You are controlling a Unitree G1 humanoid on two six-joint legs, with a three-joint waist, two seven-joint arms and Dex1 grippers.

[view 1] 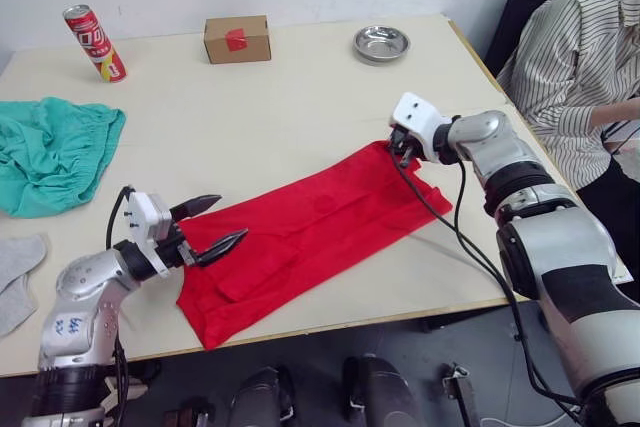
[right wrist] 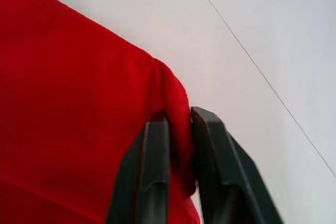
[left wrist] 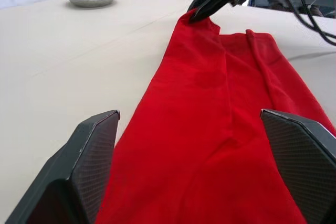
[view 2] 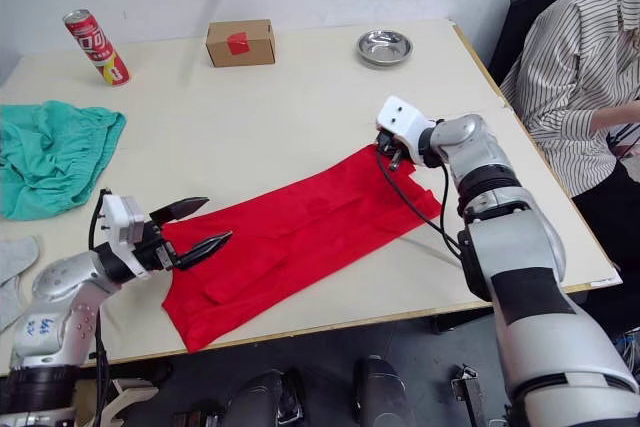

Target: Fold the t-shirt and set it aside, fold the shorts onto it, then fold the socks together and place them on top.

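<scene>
The t-shirt [view 1: 310,237] lies as a long folded band across the centre of the head view, running from lower left to right of centre. The right gripper [view 1: 402,147] pinches its far corner, fingers clamped on a thin ridge of cloth. The left gripper [view 1: 212,225] hovers at the near end with its fingers wide apart. The pinch looks shallow (barely a fold), so a pull could slip it free and undo the band. The shorts [view 1: 50,152] and socks [view 1: 15,277] wait at the left edge.
</scene>
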